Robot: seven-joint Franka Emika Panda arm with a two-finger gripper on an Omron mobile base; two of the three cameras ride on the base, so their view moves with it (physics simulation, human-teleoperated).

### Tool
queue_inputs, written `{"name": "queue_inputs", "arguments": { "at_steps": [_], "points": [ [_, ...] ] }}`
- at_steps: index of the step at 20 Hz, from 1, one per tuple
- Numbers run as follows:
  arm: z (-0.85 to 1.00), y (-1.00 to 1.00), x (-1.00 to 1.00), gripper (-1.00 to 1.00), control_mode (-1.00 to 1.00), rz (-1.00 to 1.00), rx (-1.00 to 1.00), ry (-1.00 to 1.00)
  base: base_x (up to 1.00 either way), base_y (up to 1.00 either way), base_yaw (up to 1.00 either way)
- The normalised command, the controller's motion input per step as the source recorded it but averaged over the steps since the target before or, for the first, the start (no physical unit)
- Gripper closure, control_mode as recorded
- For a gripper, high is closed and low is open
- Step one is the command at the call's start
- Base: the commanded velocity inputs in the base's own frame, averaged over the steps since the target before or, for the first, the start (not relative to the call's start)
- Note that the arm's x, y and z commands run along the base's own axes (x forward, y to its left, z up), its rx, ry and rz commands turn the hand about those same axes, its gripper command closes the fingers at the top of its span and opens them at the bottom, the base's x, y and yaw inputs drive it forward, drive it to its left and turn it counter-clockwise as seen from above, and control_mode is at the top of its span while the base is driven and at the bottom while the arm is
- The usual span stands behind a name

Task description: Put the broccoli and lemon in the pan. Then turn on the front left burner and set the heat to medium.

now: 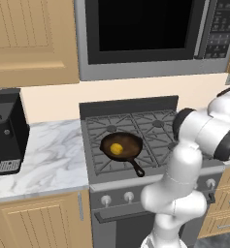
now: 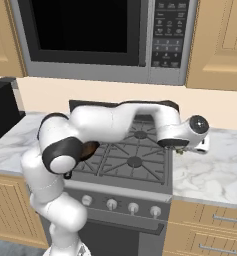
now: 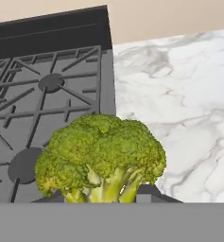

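Observation:
The broccoli (image 3: 101,151), a bright green floret with a pale stem, fills the lower middle of the hand view. My gripper (image 3: 101,196) is shut on its stem. It hangs above the seam between the stove's right side and the marble counter (image 3: 179,94). From the right base view the gripper (image 2: 181,148) points down at the stove's right edge. The yellow lemon (image 1: 116,149) lies inside the dark pan (image 1: 106,141). The pan sits over the front left burner, which it covers, with its handle (image 1: 136,168) pointing toward the stove front.
A row of knobs (image 2: 111,203) runs along the stove front. A black coffee machine (image 1: 7,131) stands on the left counter and a microwave (image 1: 145,34) hangs above the stove. The two right burners (image 3: 51,82) carry nothing.

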Motion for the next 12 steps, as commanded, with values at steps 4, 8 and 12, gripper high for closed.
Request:
{"name": "queue_inputs", "arguments": {
  "at_steps": [4,8,12],
  "points": [
    [0.38,0.44,-0.20,1.00,-1.00,0.09,0.01,0.00,0.00,0.00,0.00],
    [0.30,0.47,-0.17,1.00,-1.00,0.08,0.00,0.00,0.00,0.00,0.00],
    [0.22,0.49,-0.15,1.00,-1.00,0.06,0.00,0.00,0.00,0.00,0.00]
  ]
}}
